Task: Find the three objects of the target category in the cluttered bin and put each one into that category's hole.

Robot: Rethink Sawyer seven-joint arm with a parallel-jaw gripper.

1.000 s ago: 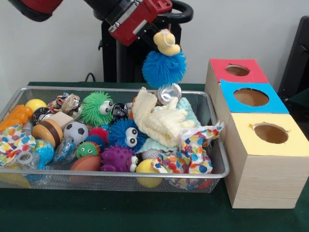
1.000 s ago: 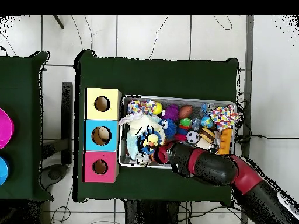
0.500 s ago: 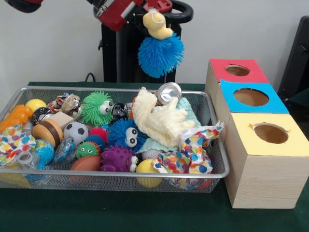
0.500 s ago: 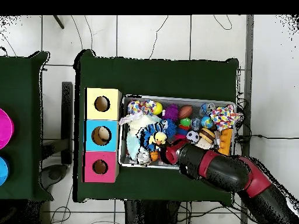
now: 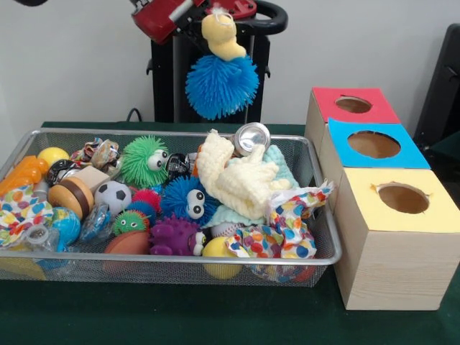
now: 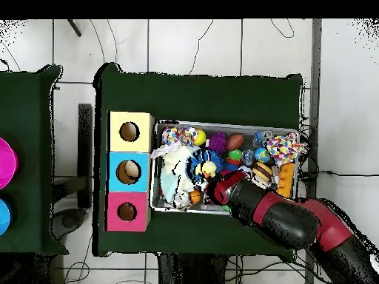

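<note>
no readable writing anywhere, gripper (image 5: 210, 16) pinching a yellow-headed blue fuzzy ball toy (image 5: 220, 85), toy dangling just under it, high above the mesh bin (image 5: 327, 237), boxes (image 5: 394, 241) alongside

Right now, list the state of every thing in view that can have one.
Gripper: raised above the bin, shut on the toy.
Blue spiky ball toy with a yellow duck head: lifted clear, hanging by the head.
Wire mesh bin: on the table, full of toys and cloths.
Red-topped wooden box: hole open.
Blue-topped wooden box: hole open.
Yellow-topped wooden box: hole open.
</note>
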